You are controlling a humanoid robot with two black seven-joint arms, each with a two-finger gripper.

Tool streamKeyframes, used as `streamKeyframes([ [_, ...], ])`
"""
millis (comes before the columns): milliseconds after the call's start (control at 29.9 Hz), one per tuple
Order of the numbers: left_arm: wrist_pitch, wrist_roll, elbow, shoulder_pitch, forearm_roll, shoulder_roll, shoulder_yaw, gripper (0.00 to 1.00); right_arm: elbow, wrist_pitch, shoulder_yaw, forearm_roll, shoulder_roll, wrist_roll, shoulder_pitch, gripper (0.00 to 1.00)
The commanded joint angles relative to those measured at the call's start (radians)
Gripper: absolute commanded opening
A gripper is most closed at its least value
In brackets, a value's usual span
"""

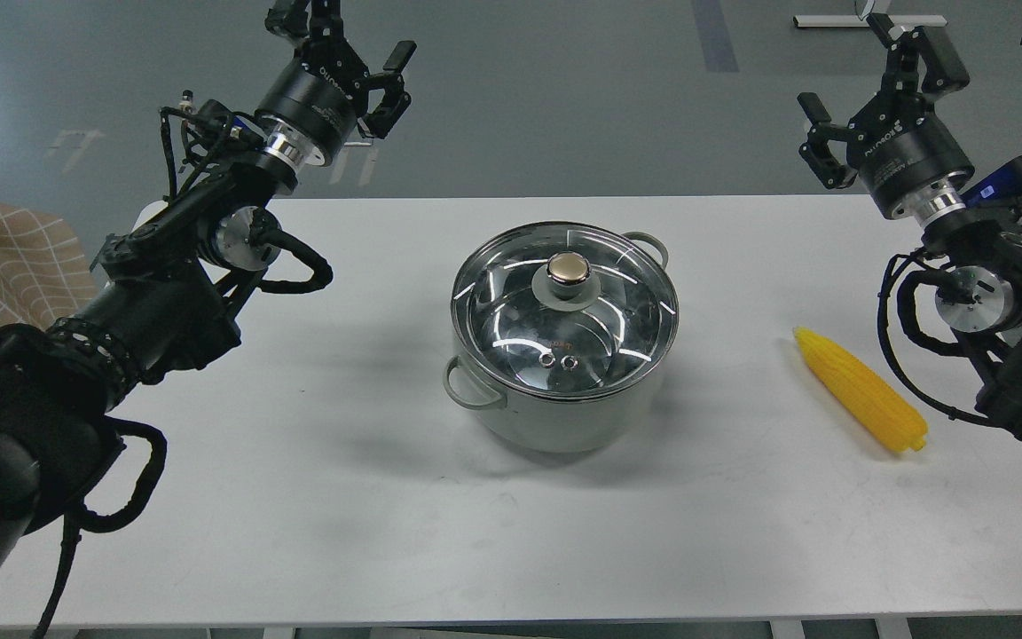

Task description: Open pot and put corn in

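The pale grey-green pot [555,417] stands in the middle of the white table, closed by a round glass lid [564,311] with a gold knob [569,267]. The yellow corn [860,389] lies on the table to the pot's right, tip pointing back-left. My left gripper [342,40] is open and empty, raised above the table's back left, its upper finger partly cut by the frame's top edge. My right gripper [870,75] is open and empty, raised above the table's back right, behind the corn.
The white table [342,497] spans the view; its back edge runs behind the pot. A checked tan cloth [5,266] lies off the table's left side. Grey floor lies beyond the table.
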Motion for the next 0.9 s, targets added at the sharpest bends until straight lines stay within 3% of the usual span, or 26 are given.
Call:
streamKeyframes([
  [0,0.0,0.0,0.001,0.008,-0.003,0.006,-0.005,0.98,0.0,0.0,-0.011,0.001,0.002,0.0,0.001,1.0],
  [869,0.0,0.0,-0.061,0.012,0.011,0.056,0.012,0.98,0.003,0.0,-0.012,0.004,-0.081,0.0,-0.007,1.0],
])
